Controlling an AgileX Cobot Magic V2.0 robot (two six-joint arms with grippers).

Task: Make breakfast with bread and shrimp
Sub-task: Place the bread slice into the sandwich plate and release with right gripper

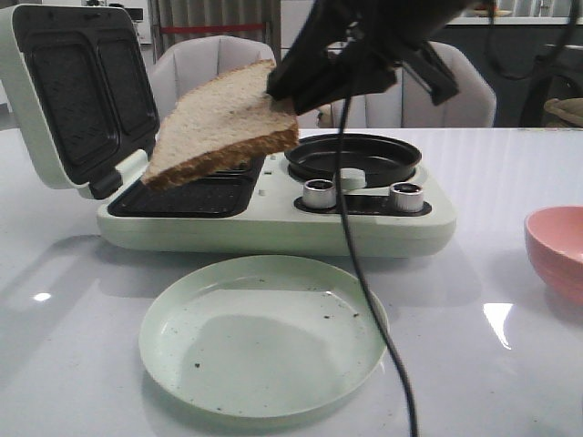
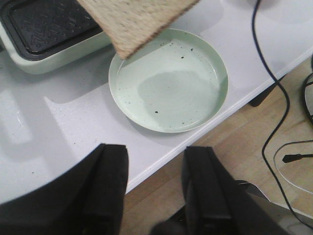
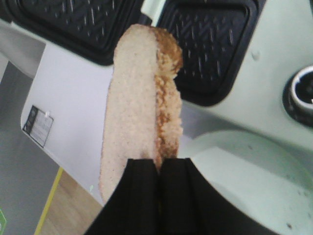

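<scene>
Bread, a square pale tan slice, pinched at one edge by right gripper, hanging at twelve o'clock above pale green round plate. Left gripper spread, empty. Risk: tearing or slipping from so narrow a pinch.

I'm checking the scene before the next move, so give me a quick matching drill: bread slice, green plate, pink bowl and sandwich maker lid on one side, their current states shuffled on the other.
Things:
1. bread slice
2. green plate
3. pink bowl
4. sandwich maker lid

States:
A. raised open, dark grill plates showing
B. at the table's right edge, partly out of the front view
C. held in the air by the right gripper
D. on the table in front of the appliance, only dark crumbs in it

Pairs: 1-C, 2-D, 3-B, 4-A
</scene>
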